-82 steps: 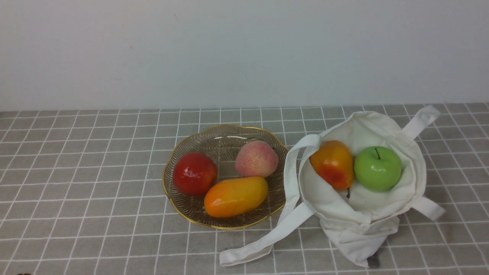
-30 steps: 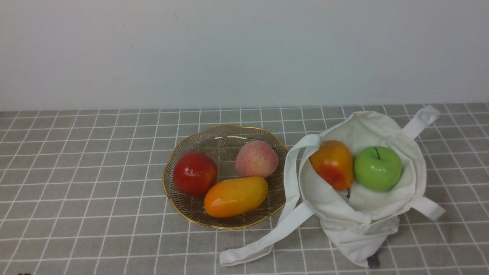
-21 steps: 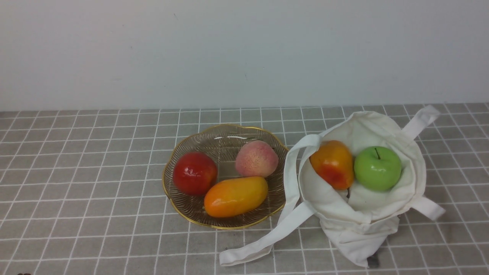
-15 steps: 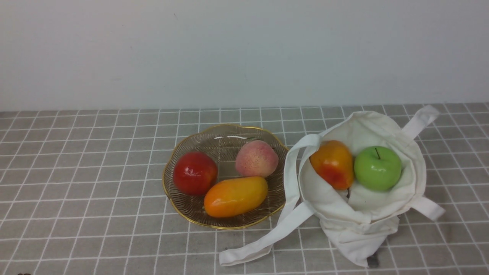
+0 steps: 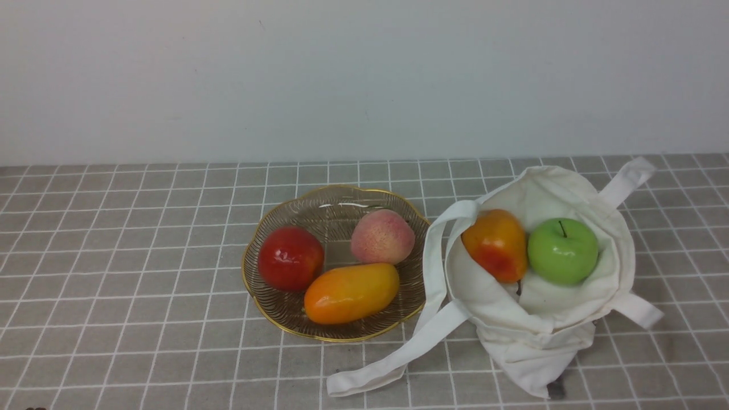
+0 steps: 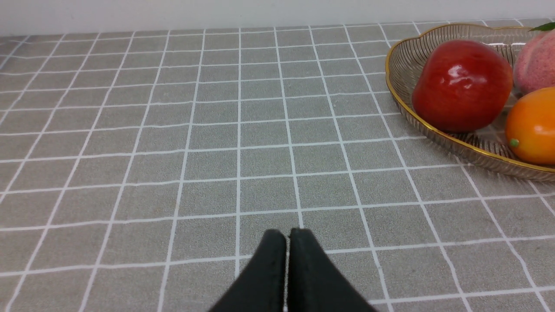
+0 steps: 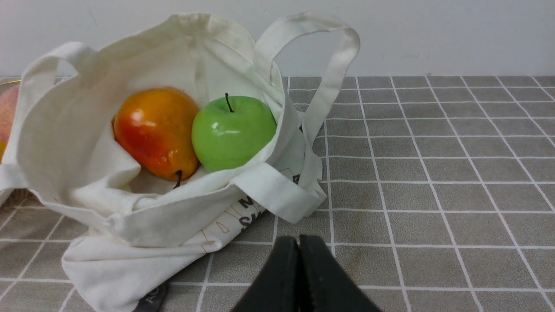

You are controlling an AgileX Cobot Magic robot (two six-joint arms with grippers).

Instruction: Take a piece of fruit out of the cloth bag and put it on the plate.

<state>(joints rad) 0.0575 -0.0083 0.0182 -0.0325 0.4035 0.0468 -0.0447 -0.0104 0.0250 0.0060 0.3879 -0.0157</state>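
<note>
Elongated glossy orange-yellow mango point(image 5: 351, 292) lies on the ribbed clear glass plate with gold rim point(image 5: 254, 247) beside a red apple point(image 5: 290, 258) and pink peach point(image 5: 382, 236) in the front view, off-white cloth tote bag point(image 5: 541, 336) to its right holding a rounder orange-red fruit point(image 5: 497, 244) and green apple point(image 5: 563, 250), no arm showing. Left wrist view: black left gripper point(image 6: 288, 236) closed, empty, well apart from the plate. Right wrist view: black right gripper point(image 7: 298, 245) closed, empty, near the bag; risk: jaws snagging a loose strap point(image 7: 333, 82) and dragging the bag.
</note>
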